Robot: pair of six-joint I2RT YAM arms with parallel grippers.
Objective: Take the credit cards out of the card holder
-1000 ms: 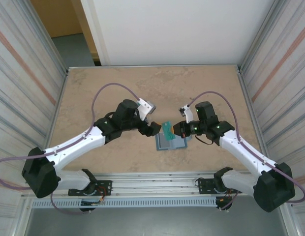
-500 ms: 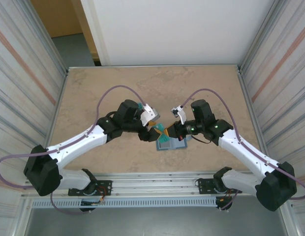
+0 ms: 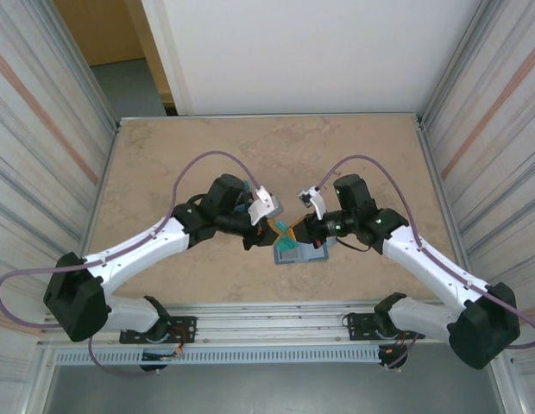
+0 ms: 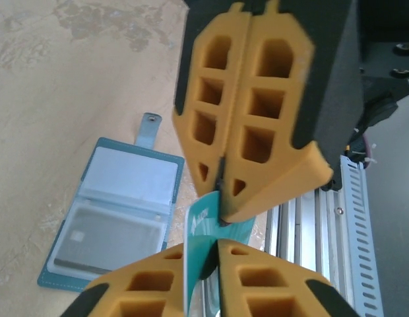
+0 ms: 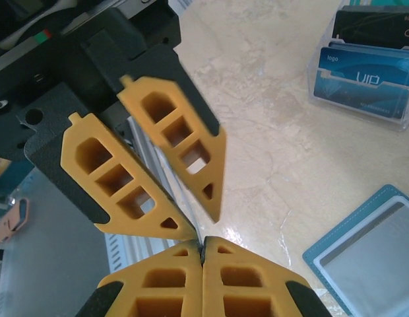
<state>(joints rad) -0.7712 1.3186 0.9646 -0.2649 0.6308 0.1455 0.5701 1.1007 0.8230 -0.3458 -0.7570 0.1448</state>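
Right fingers: the right gripper (image 4: pixel 221 206) is pressed shut tip to tip, pinching the upper edge of a teal card (image 4: pixel 203 226) that hangs from the tips.
Left fingers: the left gripper (image 4: pixel 201 246) stands close on either side of the same card from 6 o'clock in the left wrist view. A narrow slot shows between the pads, so I cannot tell whether they actually bite.
Teal card: in the air between the two grippers, clear of the holder and above the table (image 3: pixel 207 155), a little toward 6 o'clock from its middle.
Step in hand: a handover, by my reading. One of the credit cards is already out and is passing from the right gripper to the left.
Next move calls for: a firm left pinch confirmed before the right lets go. A thin card could slip or twist if both ease off together.
Card holder (image 4: pixel 135 175): lying open and flat on the table, at 5 o'clock from the meeting grippers in the top view, closing tab toward 12 o'clock in the left wrist view.
Holder contents: the upper window looks empty; the lower pocket holds a greyish card (image 4: pixel 105 241).
Clear card box: at 2 o'clock in the right wrist view, holding a black card (image 5: pixel 373 26) and a blue card (image 5: pixel 363 76). It stands apart from the holder.
Left to do: at most the greyish card in the holder, it seems.
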